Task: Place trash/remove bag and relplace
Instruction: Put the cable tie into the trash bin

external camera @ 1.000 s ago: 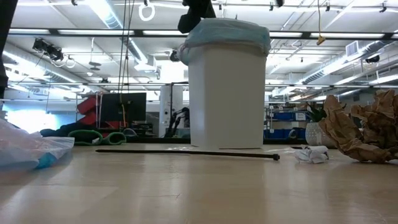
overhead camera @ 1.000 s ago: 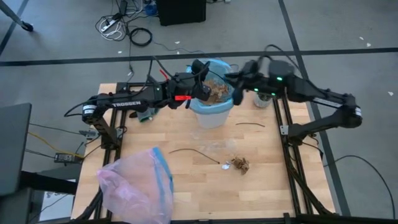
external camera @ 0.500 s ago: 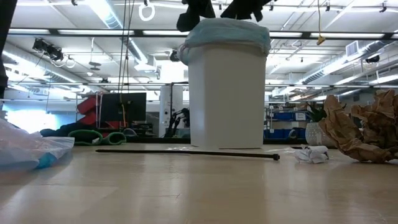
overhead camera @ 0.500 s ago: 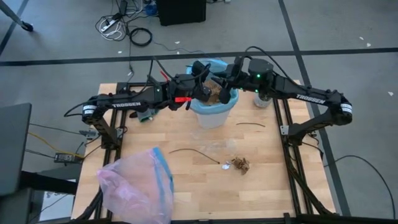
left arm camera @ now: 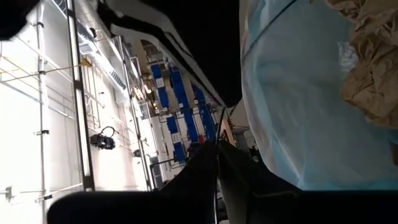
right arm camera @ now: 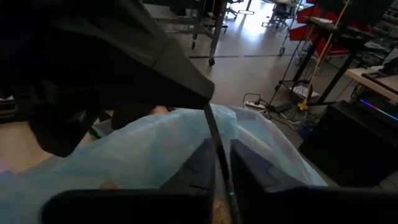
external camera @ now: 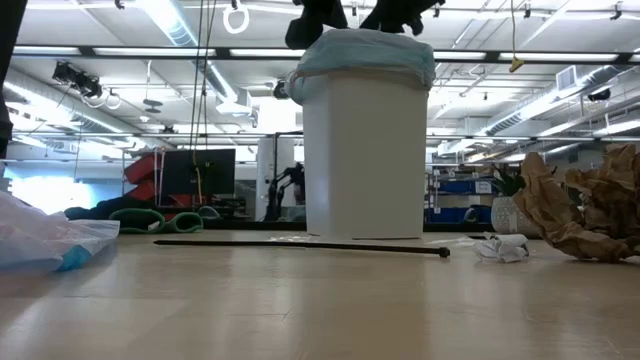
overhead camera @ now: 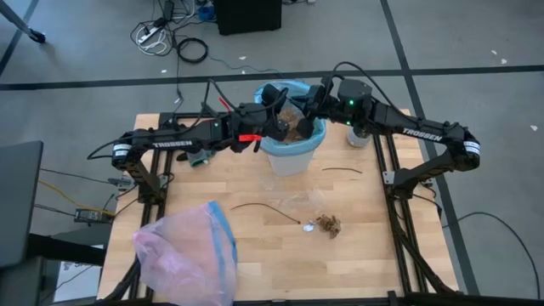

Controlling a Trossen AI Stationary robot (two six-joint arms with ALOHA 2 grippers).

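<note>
Start at your left gripper (overhead camera: 274, 93): it sits at the left side of the rim of the round white plastic bin (overhead camera: 289, 158), jaws closed down to a sliver, apparently pinching a thin black cable tie above the thin light-blue translucent liner bag (overhead camera: 316, 133) that is folded over that rim. In the left wrist view the liner (left arm camera: 292, 106) lies right against the fingers, with crumpled brown paper trash (left arm camera: 370, 68) inside it just beyond.

Across the bin mouth, your right gripper (overhead camera: 311, 96) sits at the right side of the rim, facing the left one. Its jaws are also drawn nearly together, and in the right wrist view the liner's edge (right arm camera: 161, 155) bunches up directly at the fingers; whether film is actually caught between them I cannot tell.

So the bag lies directly below and between both claws, its opening level and its length hanging straight down inside the bin. Neither arm is nearer; each has its own side. The lift, I judge, has to go straight up and evenly, or the bin tips.

Nearer you than both claws, on the wooden table (overhead camera: 374, 255), a thin dark cable tie and a crumpled piece of brown paper are not yet binned. The pale pink translucent bag with a blue rim band (overhead camera: 187, 253) lies well off, on the left claw's side.
</note>
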